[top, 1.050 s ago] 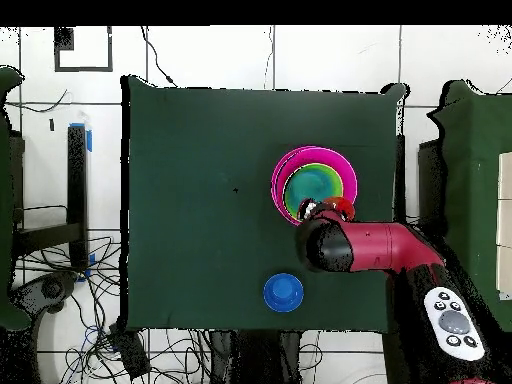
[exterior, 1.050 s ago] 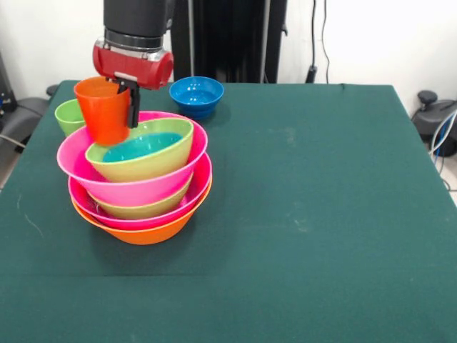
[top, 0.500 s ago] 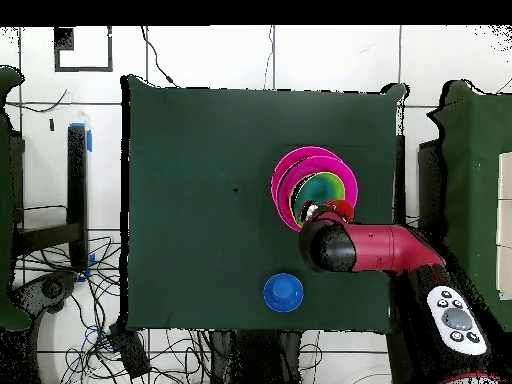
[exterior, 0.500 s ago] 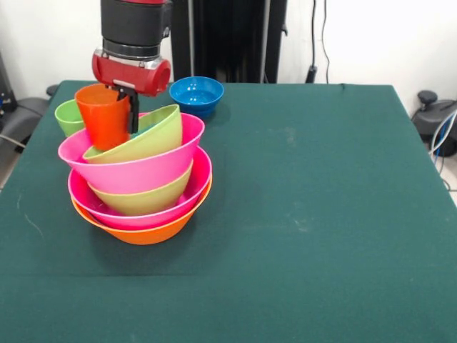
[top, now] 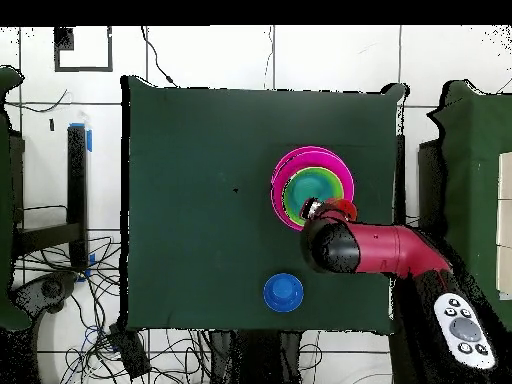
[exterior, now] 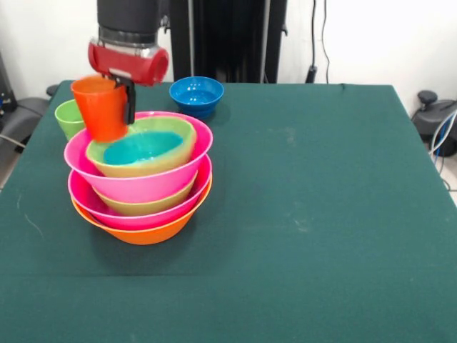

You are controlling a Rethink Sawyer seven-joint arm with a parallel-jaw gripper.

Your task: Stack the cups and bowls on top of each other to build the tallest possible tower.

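Note:
My gripper (exterior: 123,100) is shut on the right rim of the orange-red cup (exterior: 101,107) and holds it upright over the left edge of the tower (exterior: 143,187). The tower has a large orange bowl (exterior: 146,234) lowest, with pink, green and pink bowls nested above it. On top is a green bowl (exterior: 182,151) with a light blue bowl (exterior: 143,148) inside. The light green cup (exterior: 67,116) stands on the table behind the tower's left side. From overhead the orange-red cup (top: 346,208) peeks out beside the tower (top: 312,186), at the tip of the arm (top: 380,250).
A small dark blue bowl (exterior: 196,94) (top: 283,292) stands alone on the green table (exterior: 321,200), behind and to the right of the tower. Cables and grey equipment lie beyond the table's left and right edges.
Half a second ago the top pink and green bowls were tipped up on one side; now they sit closer to level. The gripper and orange-red cup are at about the same height.

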